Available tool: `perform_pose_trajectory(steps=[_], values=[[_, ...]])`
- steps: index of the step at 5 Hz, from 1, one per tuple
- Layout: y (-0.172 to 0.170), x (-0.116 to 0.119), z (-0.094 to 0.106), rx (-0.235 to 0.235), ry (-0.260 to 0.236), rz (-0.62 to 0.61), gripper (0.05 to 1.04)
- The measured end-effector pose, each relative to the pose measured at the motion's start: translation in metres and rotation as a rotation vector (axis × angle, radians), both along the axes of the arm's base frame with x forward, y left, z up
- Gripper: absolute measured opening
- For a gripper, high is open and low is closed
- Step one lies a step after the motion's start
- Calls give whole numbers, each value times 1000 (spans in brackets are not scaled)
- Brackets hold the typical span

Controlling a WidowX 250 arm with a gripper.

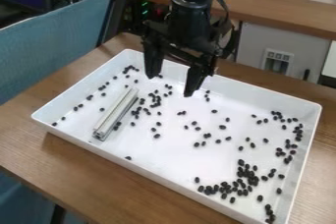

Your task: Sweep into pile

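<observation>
The open, empty gripper (171, 85) needed to pinch the tray's (263, 94) ten-o'clock bar (117, 113) squarely, then sweep beans (240, 162) low toward four o'clock.

Open fingers (195, 76) above white tray (164, 154) of black beans (240, 162)

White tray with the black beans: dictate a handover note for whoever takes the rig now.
Gripper: fingers open, empty, above the far side of the white rectangular tray.
Tool: straight silvery bar, lying loose in the tray's left part.
Done: small black beans are densest towards the near right corner, but form no single pile.
Left: probably grip the bar and sweep in the scattered ones.
</observation>
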State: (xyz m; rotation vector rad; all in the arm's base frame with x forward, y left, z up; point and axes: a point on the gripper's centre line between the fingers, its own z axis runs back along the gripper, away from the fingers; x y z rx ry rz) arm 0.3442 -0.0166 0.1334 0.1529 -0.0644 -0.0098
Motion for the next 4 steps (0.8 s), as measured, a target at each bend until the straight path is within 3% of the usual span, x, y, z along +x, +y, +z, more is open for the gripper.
perform_pose_trajectory(steps=[1,2,3,4], values=[[0,-1,-10,5,31,7,1000],[23,-7,-23,58,55,93,1000],[63,-14,-34,111,49,194,1000],[96,-8,-58,164,49,275,1000]])
